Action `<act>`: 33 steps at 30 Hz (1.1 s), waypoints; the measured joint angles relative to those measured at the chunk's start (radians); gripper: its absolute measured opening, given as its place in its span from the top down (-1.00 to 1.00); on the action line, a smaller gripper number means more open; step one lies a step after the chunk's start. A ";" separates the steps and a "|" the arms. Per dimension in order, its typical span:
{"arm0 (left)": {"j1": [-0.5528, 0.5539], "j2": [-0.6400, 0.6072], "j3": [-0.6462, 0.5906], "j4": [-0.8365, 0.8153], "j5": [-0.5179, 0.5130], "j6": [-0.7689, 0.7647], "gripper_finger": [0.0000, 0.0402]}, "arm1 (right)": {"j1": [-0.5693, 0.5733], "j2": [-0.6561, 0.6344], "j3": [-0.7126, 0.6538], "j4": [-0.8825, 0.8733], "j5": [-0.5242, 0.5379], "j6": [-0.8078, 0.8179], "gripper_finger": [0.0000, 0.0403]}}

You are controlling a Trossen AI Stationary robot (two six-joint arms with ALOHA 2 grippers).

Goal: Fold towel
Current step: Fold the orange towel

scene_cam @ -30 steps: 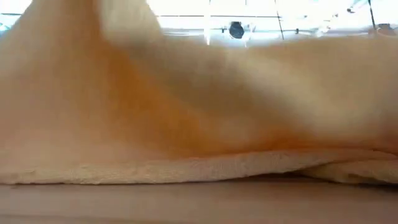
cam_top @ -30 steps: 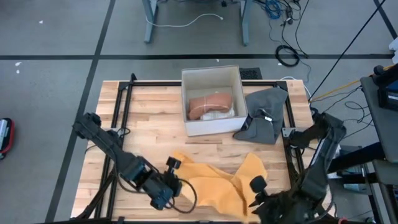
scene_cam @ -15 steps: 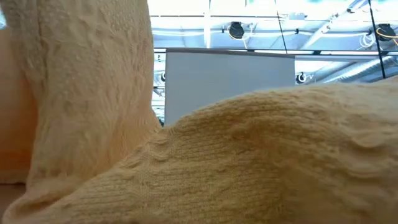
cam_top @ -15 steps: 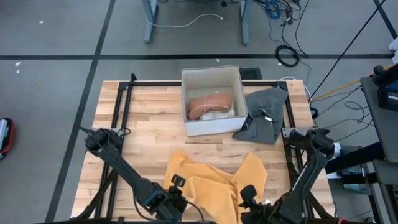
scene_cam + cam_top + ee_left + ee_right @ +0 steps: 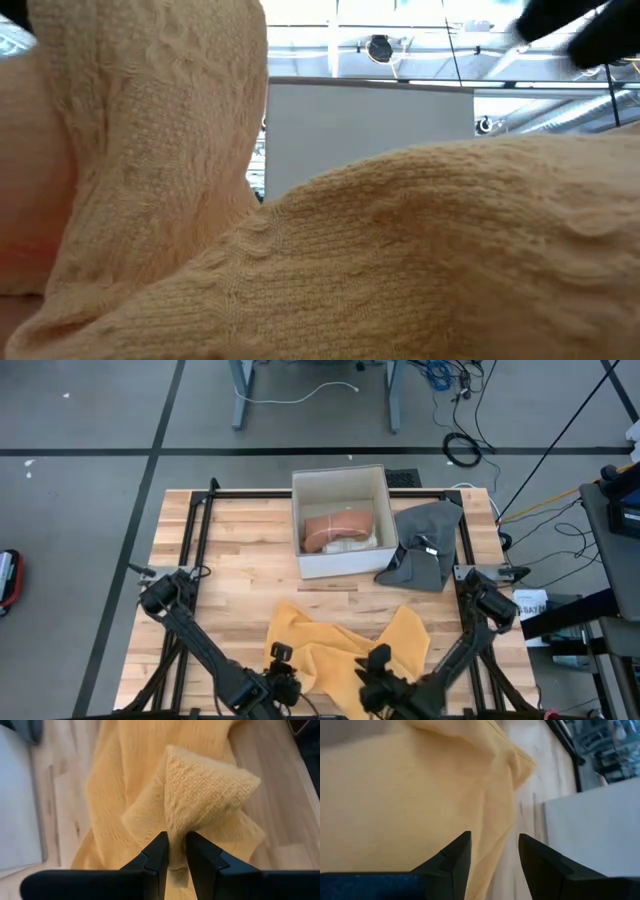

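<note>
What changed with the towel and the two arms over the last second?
Both grippers moved lower: the left gripper from the yellow towel's left edge, the right gripper leftward, its jaws now open over the cloth. The towel's left end spread slightly farther left, and the left jaws pinch a raised fold. The white box and grey cloth stayed put.

- I read this as a robotics lab, not a home.
- My wooden counter (image 5: 240, 550) carries a black metal frame (image 5: 196, 520) bolted around its edge.
- The floor (image 5: 90, 480) is bare grey concrete with loose cables (image 5: 455, 390) trailing across it.
- Desk legs (image 5: 240, 395) and equipment racks (image 5: 610, 510) stand around.
- Ceiling trusses (image 5: 400, 45) show overhead.
</note>
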 joint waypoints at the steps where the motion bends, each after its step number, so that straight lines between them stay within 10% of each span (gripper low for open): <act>1: -0.008 0.000 0.000 0.001 -0.023 -0.006 0.63 | -0.016 0.008 0.000 0.001 0.006 -0.003 0.24; 11: -0.096 0.000 0.000 0.140 -0.080 0.112 0.63 | -0.129 0.038 0.000 0.199 -0.047 -0.214 0.24; 24: -0.123 0.000 0.000 0.402 0.214 0.409 0.63 | -0.219 0.037 0.000 0.686 -0.815 -0.788 0.24; 33: -0.051 0.000 0.000 0.321 0.216 0.463 0.63 | -0.341 0.034 0.000 0.679 -1.048 -0.881 0.24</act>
